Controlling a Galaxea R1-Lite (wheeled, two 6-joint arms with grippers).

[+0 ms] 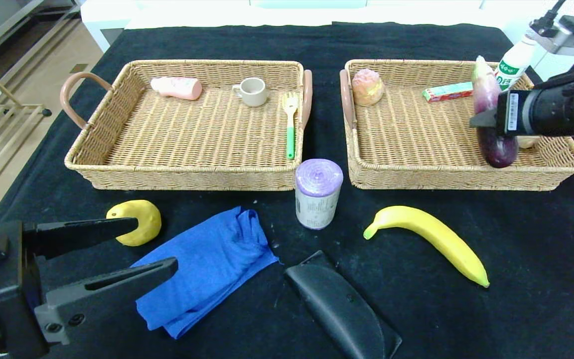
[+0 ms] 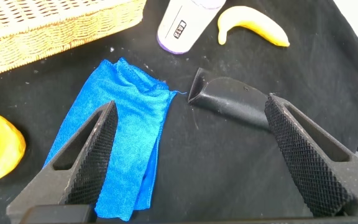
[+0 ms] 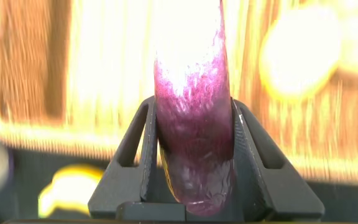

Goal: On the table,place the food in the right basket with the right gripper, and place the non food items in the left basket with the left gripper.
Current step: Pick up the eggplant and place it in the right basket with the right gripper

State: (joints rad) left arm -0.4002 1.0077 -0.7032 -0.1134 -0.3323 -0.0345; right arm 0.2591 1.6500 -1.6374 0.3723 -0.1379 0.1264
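Right gripper pinches a purple eggplant between its fingers, holding it upright over the right part of the right basket. That basket also holds a pink bun and a small box at its far side. Left gripper hovers at the near left with fingers spread wide, over a blue cloth. On the table in front of the baskets: lemon, banana, purple roll, black case. Left basket holds a cup and a fork.
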